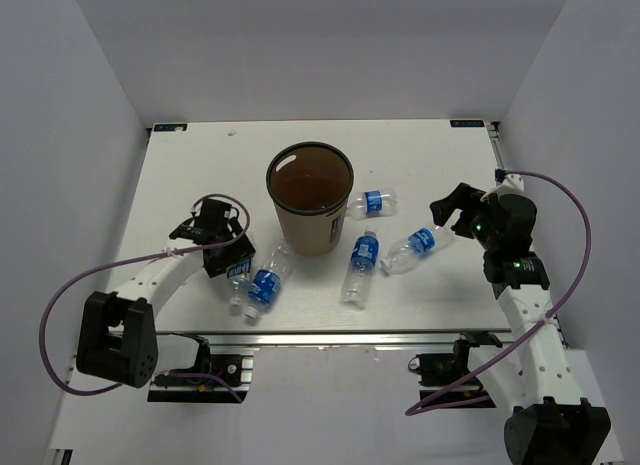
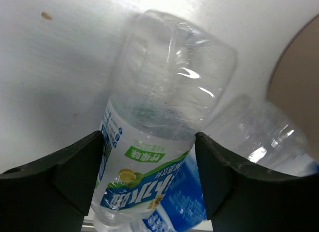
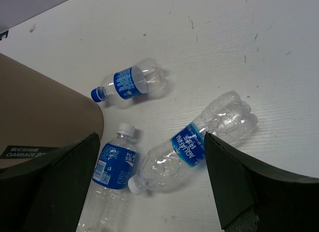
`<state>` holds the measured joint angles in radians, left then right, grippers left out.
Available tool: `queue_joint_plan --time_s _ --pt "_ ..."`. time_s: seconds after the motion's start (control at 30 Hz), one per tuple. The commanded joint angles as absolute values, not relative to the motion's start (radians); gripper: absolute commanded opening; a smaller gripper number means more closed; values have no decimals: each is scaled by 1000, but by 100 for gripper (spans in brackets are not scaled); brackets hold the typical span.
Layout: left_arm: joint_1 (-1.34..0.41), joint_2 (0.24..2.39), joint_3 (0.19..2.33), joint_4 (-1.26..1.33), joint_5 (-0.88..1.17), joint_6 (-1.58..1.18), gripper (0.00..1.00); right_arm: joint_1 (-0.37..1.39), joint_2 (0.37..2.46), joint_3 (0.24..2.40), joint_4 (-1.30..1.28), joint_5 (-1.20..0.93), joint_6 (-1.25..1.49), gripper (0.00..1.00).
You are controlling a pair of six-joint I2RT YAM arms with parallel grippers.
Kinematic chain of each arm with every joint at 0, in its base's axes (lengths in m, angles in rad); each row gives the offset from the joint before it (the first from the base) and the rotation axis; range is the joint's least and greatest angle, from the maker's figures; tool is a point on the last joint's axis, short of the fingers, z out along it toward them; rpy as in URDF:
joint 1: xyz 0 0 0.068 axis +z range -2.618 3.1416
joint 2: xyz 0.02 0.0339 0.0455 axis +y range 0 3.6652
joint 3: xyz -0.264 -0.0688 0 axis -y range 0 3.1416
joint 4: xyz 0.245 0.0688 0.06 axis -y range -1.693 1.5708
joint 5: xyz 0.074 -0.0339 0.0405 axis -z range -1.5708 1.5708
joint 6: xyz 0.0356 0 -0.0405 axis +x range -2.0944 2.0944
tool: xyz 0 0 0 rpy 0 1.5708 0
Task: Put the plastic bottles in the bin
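Note:
The brown bin (image 1: 310,198) stands upright at the table's middle; its wall also shows in the right wrist view (image 3: 40,112). My left gripper (image 1: 224,255) (image 2: 149,142) is low at the bin's left, with its pads against both sides of the white-green label bottle (image 2: 164,92), which lies on the table. A blue-label bottle (image 1: 266,281) (image 2: 259,134) lies against it. My right gripper (image 1: 447,209) (image 3: 152,142) is open and empty, hovering above a blue-label bottle (image 1: 418,247) (image 3: 197,142). Two more blue-label bottles lie right of the bin: one in front (image 1: 360,265) (image 3: 112,167), one behind (image 1: 372,201) (image 3: 130,82).
The table's front edge with a metal rail (image 1: 330,337) runs just below the bottles. White walls enclose the table on three sides. A purple cable loops from each arm.

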<state>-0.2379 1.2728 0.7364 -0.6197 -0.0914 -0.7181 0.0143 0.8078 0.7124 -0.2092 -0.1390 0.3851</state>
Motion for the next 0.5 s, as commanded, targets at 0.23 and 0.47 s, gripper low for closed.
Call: queue_joint_plan --time_s 0.23,0.47 --pt "-252 1312 1038 -698 -312 -732 46 14 790 710 -176 -161 376 89" --pt "-255 1321 1458 -557 -264 -609 39 15 782 707 -172 -169 373 90"
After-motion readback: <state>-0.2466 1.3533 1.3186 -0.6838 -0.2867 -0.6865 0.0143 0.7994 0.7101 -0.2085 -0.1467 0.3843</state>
